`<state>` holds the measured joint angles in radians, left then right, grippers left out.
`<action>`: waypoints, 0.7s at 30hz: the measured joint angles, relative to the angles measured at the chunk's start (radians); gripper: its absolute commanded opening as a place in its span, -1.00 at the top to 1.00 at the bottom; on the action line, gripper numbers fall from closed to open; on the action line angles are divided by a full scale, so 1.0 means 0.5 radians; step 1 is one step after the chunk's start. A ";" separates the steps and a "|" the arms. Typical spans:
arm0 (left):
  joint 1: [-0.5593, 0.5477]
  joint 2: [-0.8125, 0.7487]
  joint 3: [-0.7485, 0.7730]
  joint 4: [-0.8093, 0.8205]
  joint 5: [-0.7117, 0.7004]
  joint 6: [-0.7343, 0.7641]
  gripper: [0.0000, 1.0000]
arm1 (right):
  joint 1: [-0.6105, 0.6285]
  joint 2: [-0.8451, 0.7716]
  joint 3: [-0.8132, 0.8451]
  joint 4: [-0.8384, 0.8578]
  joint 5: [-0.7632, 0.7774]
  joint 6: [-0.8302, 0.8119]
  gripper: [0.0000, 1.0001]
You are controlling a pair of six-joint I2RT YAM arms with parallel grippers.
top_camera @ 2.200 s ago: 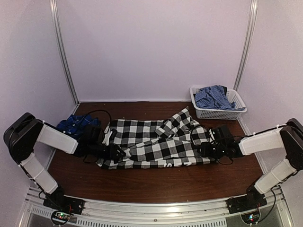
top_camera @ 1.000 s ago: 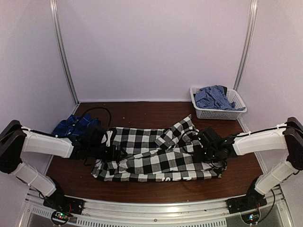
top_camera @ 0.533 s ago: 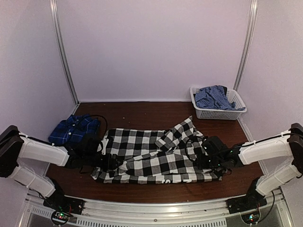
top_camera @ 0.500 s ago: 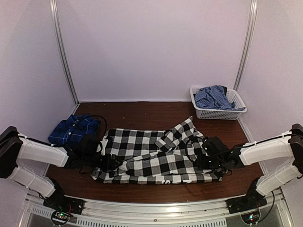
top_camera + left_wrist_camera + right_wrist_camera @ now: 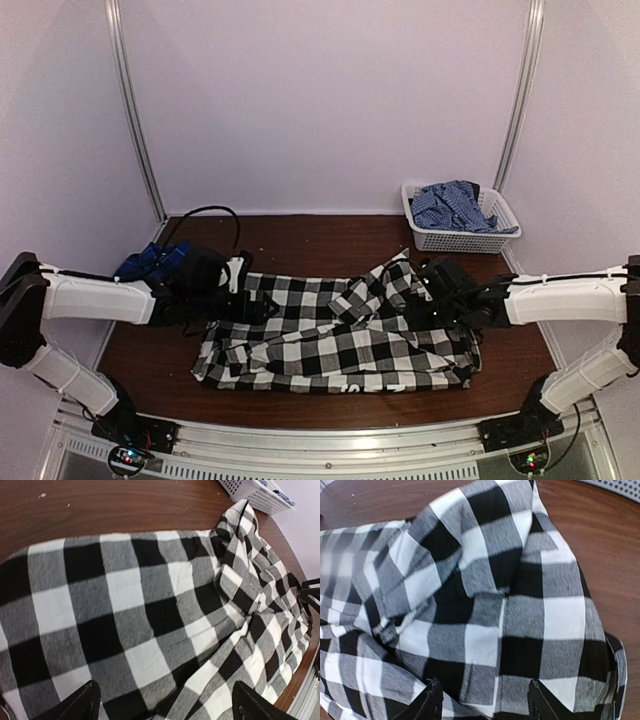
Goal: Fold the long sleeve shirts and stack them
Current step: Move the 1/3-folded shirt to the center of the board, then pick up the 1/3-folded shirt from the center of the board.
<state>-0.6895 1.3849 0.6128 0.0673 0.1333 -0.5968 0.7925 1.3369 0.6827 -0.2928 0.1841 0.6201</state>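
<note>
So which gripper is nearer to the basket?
Right. The right gripper is over the right end of the shirt, just in front of the basket; the left gripper is over its left end, far away.

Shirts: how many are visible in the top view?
3. A black-and-white checked shirt lies spread in the middle; a blue shirt sits at the far left, partly hidden; a blue checked shirt fills the white basket at the far right, where more may be hidden.

Open along far tabletop; blocked far right by white basket, left by blue plaid shirt, centre by checked shirt.
</note>
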 measured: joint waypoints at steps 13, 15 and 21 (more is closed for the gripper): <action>0.269 0.359 0.488 -0.054 0.179 0.091 -0.89 | -0.013 0.851 0.858 0.227 -0.164 -0.294 -0.32; 0.286 0.359 0.488 -0.077 0.185 0.095 -0.89 | -0.014 0.976 0.943 0.227 -0.165 -0.310 -0.32; 0.288 0.317 0.443 -0.089 0.185 0.100 -0.89 | -0.029 1.223 1.076 0.214 -0.157 -0.340 -0.21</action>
<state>-0.5457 1.5433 0.8345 0.0227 0.2260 -0.5468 0.7780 1.9484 1.2205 -0.1860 0.1055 0.4500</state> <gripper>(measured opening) 0.944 0.641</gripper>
